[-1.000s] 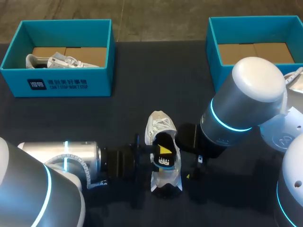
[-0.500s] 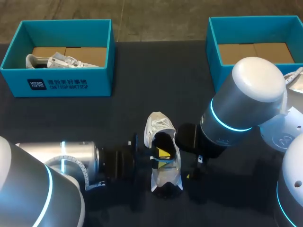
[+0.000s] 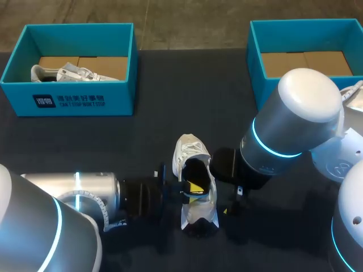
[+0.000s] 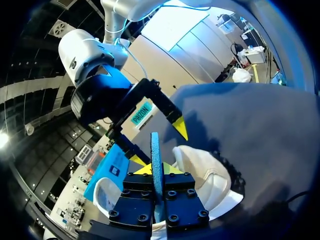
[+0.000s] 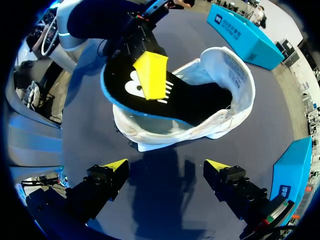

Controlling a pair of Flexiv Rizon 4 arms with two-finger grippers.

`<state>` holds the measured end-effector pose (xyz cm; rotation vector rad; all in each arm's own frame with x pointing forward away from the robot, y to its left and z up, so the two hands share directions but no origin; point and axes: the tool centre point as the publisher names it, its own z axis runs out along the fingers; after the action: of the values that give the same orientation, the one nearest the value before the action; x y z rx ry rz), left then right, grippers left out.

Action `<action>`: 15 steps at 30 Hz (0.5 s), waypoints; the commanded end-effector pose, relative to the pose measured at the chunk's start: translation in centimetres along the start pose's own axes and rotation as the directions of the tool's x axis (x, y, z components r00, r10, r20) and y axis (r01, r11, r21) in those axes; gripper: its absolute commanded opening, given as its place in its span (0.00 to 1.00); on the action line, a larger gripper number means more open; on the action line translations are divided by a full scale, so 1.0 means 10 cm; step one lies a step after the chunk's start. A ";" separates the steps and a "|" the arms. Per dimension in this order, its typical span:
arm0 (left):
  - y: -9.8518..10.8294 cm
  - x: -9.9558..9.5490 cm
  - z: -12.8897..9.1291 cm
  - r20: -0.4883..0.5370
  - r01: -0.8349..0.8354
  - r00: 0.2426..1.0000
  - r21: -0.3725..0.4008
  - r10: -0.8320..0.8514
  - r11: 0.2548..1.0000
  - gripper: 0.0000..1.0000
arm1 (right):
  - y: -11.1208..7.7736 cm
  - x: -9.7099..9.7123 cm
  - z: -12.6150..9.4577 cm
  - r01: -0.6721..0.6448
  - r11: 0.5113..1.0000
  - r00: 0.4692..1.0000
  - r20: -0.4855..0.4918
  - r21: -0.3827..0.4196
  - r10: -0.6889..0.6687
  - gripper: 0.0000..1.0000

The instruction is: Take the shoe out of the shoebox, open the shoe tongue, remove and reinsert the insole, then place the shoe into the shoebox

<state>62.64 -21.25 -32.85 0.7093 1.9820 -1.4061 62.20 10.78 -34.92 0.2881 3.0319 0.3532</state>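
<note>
Clamped insole heel edge-on in left gripper, toe end inside shoe at table's near middle, probably for a sliding angle. Held right gripper spread, empty, just right of shoe, likely for steadying.

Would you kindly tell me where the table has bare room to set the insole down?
The widest bare patch of table lies between the left shoebox and the right shoebox, beyond the shoe. A smaller strip runs between the left shoebox and the left arm. Around the shoe it is crowded: the right arm flanks its other side.
</note>
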 end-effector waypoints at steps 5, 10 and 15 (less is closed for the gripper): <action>0.11 -0.02 0.12 -0.017 -0.030 0.999 -0.025 0.030 0.999 0.00 | -0.02 0.01 0.00 0.002 1.000 1.000 0.000 -0.003 -0.002 1.00; 0.16 -0.01 0.11 -0.016 -0.044 0.999 -0.044 0.043 0.998 0.00 | -0.02 0.01 0.00 0.002 1.000 1.000 0.000 -0.003 -0.002 1.00; 0.20 -0.01 0.09 -0.011 -0.031 0.999 -0.053 0.031 0.998 0.00 | -0.02 0.01 0.00 0.002 1.000 1.000 0.000 -0.003 -0.002 1.00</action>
<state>64.27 -21.30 -34.34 0.7243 1.9943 -1.3330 62.20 10.78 -34.92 0.2881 3.0319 0.3532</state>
